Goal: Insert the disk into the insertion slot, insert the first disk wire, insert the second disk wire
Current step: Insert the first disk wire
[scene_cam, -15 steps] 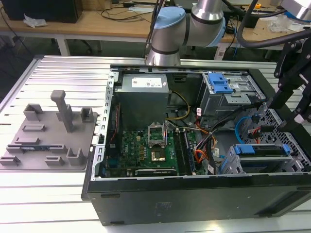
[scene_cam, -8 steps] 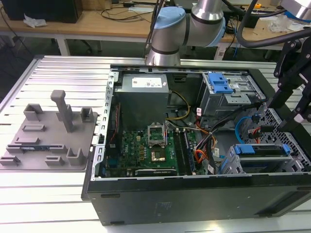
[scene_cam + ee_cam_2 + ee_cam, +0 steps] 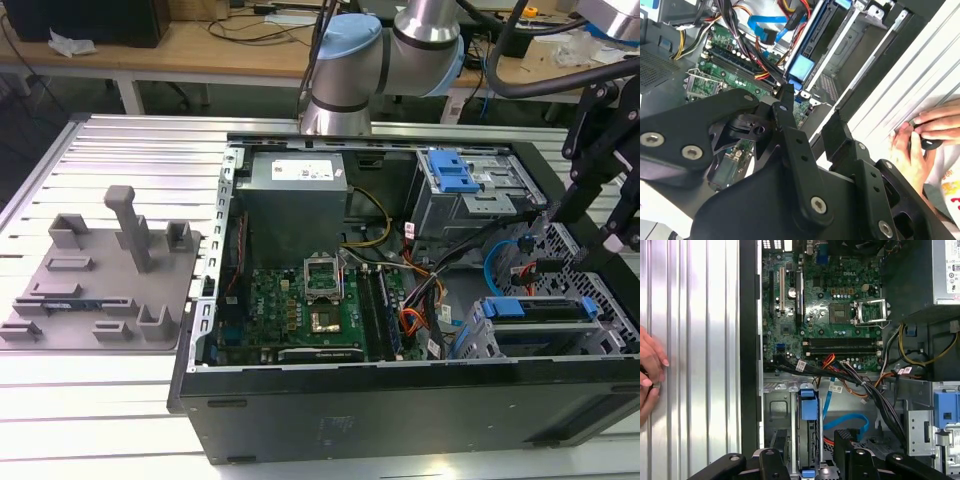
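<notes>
The disk [image 3: 540,322] sits on edge inside the insertion slot [image 3: 478,338], a grey perforated cage at the case's corner on the exterior view's right. Its blue carrier tab [image 3: 809,407] faces up. My gripper [image 3: 583,228] hangs open above the cage with nothing between its black fingers [image 3: 844,445]; in the second wrist view the blue carrier tab shows beyond the fingertips. The second disk wire [image 3: 846,420], a flat light-blue cable, loops beside the cage [image 3: 492,265]. Red and orange wires [image 3: 829,360] run nearby; which is the first disk wire I cannot tell.
A taller grey bay with a blue latch [image 3: 450,175] stands behind the cage. The motherboard [image 3: 300,300] and a black cable bundle [image 3: 865,390] fill the case's middle. A person's hand [image 3: 649,365] rests on the ribbed table beside the case. A grey fixture plate [image 3: 100,280] lies at the exterior view's left.
</notes>
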`<state>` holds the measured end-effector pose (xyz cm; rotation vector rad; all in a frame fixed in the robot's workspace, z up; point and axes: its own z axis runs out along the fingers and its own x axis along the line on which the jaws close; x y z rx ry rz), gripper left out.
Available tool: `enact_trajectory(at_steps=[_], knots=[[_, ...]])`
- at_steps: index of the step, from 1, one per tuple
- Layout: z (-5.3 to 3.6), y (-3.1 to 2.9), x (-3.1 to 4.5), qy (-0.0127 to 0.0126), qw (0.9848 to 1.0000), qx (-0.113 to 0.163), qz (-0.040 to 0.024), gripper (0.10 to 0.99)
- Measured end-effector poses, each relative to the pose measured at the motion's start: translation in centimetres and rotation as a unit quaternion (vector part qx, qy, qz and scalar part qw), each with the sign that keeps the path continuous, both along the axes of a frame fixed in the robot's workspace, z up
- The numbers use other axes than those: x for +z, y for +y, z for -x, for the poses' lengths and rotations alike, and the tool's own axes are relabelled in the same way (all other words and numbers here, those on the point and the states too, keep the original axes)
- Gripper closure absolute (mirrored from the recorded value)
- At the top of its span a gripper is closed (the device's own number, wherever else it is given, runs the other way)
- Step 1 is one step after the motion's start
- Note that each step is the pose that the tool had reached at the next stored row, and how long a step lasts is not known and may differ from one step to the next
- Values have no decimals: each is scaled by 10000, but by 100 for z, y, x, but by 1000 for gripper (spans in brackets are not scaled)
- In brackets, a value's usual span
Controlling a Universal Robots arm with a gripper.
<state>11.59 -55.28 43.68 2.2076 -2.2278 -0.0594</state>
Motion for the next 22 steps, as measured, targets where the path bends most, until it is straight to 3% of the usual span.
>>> enact_trajectory(at_steps=[2, 7, 8, 9, 12, 13, 14, 16, 22], knots=[[72, -1, -1, -34, 10000, 4, 0, 584], [75, 0, -5, -37, 10000, 5, 0, 584], [76, 0, -8, -49, 10000, 4, -1, 584], [76, -1, -10, -76, 10000, 3, 0, 584], [73, -1, -17, -204, 9998, -15, -3, 584], [71, 0, -22, -233, 9997, -53, -16, 584], [71, -1, -25, -246, 9997, -71, -25, 584], [73, -4, -33, -267, 9996, -97, -28, 584], [74, 11, -46, -260, 9996, 65, 14, 584]])
